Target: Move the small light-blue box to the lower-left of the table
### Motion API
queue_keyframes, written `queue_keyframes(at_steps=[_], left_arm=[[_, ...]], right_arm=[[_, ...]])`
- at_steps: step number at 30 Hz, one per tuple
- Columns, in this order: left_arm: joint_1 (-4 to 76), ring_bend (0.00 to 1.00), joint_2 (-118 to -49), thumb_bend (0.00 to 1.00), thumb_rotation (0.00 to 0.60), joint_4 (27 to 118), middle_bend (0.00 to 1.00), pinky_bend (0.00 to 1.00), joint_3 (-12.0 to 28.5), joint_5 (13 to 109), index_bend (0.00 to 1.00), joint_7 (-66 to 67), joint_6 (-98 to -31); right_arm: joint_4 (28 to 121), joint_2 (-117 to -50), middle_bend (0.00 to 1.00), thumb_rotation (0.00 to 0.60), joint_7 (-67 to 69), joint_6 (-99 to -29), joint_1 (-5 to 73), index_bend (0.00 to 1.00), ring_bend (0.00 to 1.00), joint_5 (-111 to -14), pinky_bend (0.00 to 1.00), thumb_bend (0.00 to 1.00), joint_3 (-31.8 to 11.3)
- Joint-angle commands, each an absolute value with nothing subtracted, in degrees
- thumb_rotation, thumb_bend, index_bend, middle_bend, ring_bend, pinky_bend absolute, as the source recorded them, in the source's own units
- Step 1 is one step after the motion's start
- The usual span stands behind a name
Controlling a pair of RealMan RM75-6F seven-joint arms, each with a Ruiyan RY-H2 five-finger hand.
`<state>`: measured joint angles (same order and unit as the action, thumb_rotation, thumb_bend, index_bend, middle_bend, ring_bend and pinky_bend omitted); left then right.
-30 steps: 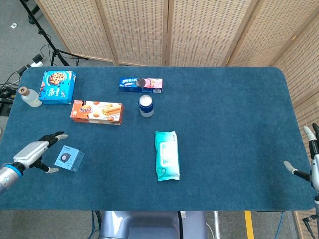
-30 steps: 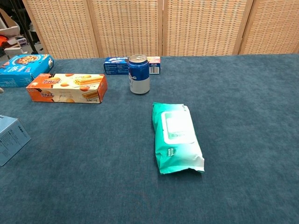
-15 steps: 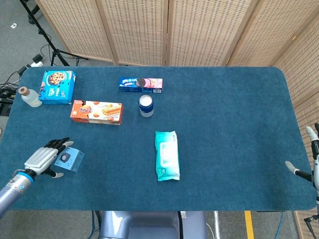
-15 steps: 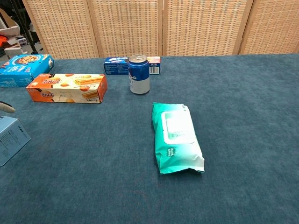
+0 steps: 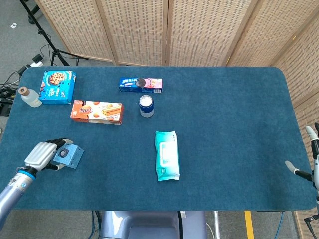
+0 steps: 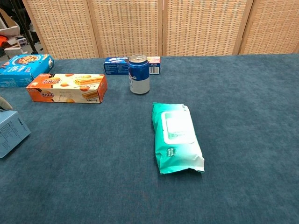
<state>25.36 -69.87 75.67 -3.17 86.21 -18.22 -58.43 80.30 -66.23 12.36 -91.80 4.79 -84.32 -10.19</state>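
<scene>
The small light-blue box [image 5: 69, 157] lies near the table's front left corner, and in the chest view the box [image 6: 12, 133] shows at the left edge, tilted. My left hand [image 5: 44, 155] grips its left side, with fingers [image 5: 60, 144] curled over the far edge and the thumb under the near edge. One fingertip [image 6: 4, 103] shows in the chest view. My right hand [image 5: 310, 158] hangs off the table's right edge with fingers spread and holds nothing.
A teal wipes pack [image 5: 166, 155] lies mid-table. Behind it stand a blue can [image 5: 146, 105], an orange biscuit box [image 5: 96, 112], an Oreo pack [image 5: 141, 84], a blue cookie box [image 5: 57, 86] and a small bottle [image 5: 29, 96] at the far left.
My left hand has moved right onto the light-blue box and closed on it. The box has shifted slightly left and tipped.
</scene>
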Motion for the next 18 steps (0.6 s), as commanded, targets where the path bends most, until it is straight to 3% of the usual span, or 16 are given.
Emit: queue_keyframes(at_steps=[1, 6, 9, 13, 18], left_arm=[[25.80, 0.30, -65.68, 0.32, 0.600, 79.57, 0.36, 0.34, -3.78, 87.45, 0.44, -20.08, -58.18], [27.52, 0.30, -59.20, 0.32, 0.600, 85.18, 0.36, 0.34, -4.76, 89.18, 0.44, -25.06, -55.90], [30.28, 0.33, -53.90, 0.32, 0.600, 88.92, 0.36, 0.34, -5.77, 89.99, 0.45, -28.39, -50.90], [37.58, 0.34, -46.84, 0.33, 0.600, 93.80, 0.37, 0.34, -8.25, 92.34, 0.46, -35.20, -37.34], [45.77, 0.35, -44.50, 0.35, 0.600, 95.23, 0.40, 0.34, -9.44, 91.06, 0.51, -38.11, -20.78]], right_arm=[[80.31, -66.25, 0.00, 0.600, 12.34, -91.75, 4.81, 0.00, 0.00, -84.28, 0.00, 0.00, -10.20], [80.29, -66.32, 0.00, 0.600, 12.11, -91.62, 4.88, 0.00, 0.00, -84.29, 0.00, 0.00, -10.16], [80.33, -66.40, 0.00, 0.600, 11.83, -91.59, 4.95, 0.00, 0.00, -84.41, 0.00, 0.00, -10.11], [80.38, -66.57, 0.00, 0.600, 11.26, -91.48, 5.06, 0.00, 0.00, -84.59, 0.00, 0.00, -9.96], [80.53, -66.69, 0.00, 0.600, 10.77, -91.49, 5.13, 0.00, 0.00, -84.67, 0.00, 0.00, -9.93]])
